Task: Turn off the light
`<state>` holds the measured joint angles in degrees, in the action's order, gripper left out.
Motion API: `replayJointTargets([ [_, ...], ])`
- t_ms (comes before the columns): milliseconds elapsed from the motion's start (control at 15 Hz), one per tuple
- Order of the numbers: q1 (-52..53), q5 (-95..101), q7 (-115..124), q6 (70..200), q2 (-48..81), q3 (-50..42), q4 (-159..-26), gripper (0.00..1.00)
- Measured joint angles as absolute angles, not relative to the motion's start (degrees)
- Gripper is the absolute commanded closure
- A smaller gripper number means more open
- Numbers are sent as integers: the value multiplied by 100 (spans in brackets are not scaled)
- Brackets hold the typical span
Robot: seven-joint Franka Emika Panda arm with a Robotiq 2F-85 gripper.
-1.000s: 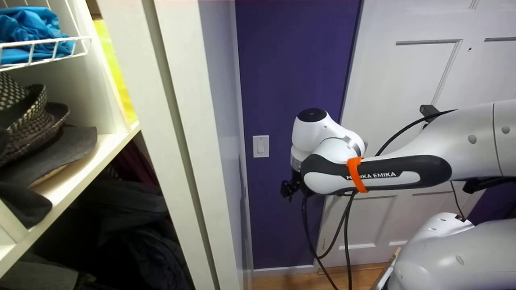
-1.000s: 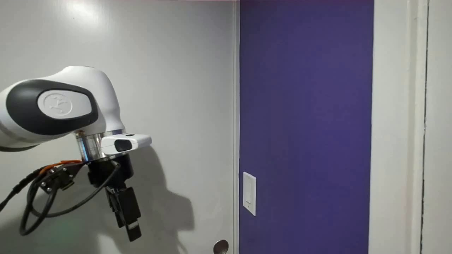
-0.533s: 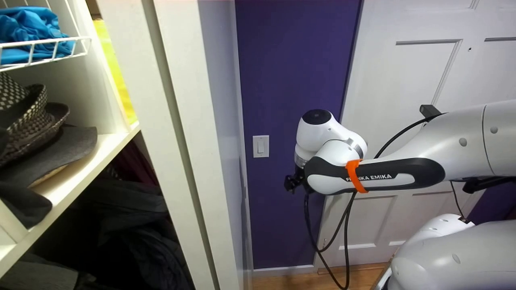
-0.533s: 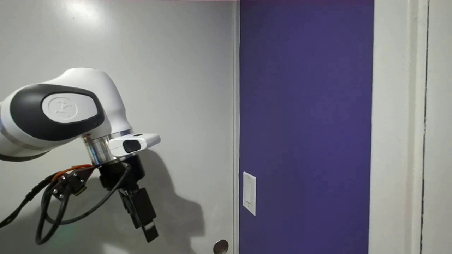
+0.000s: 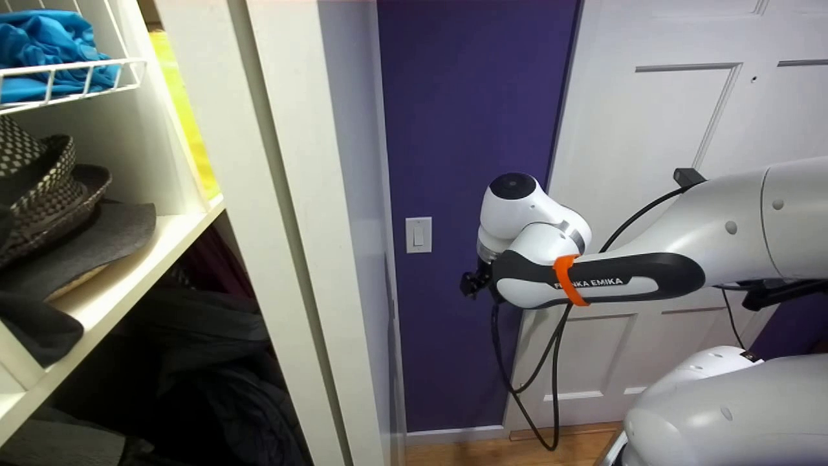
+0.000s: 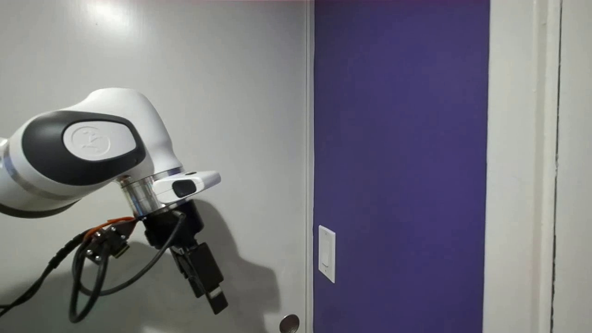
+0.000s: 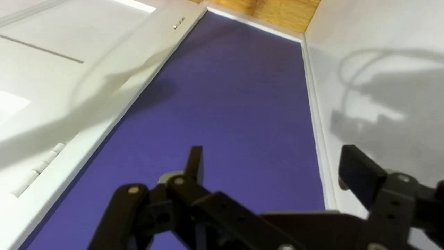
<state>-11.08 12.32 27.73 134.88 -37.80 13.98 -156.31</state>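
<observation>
The switch (image 5: 418,235) is mounted on the wall (image 5: 479,103), near its left edge. The gripper (image 7: 272,161) is in front of the wall, tilted downward, jaws spread apart, clear of the switch.

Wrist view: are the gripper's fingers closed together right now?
No, the gripper is open, its two fingers standing wide apart with the purple wall showing between them.
</observation>
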Motion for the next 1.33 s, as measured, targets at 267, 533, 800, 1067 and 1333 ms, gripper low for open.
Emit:
replayJointTargets([
  [267, -1827, 1949, 2768, 14604, -3291, 1333, -15584, 0],
  [533, -2386, 2622, 2814, 15892, -2544, 1397, -15413, 0],
  [800, -3128, 3277, 3372, 16727, -1909, 1909, -14989, 0],
  [1067, -3572, 3613, 3792, 16860, -1539, 2378, -14592, 0],
  [1333, -3569, 3613, 3786, 16860, -1534, 2367, -14607, 0],
])
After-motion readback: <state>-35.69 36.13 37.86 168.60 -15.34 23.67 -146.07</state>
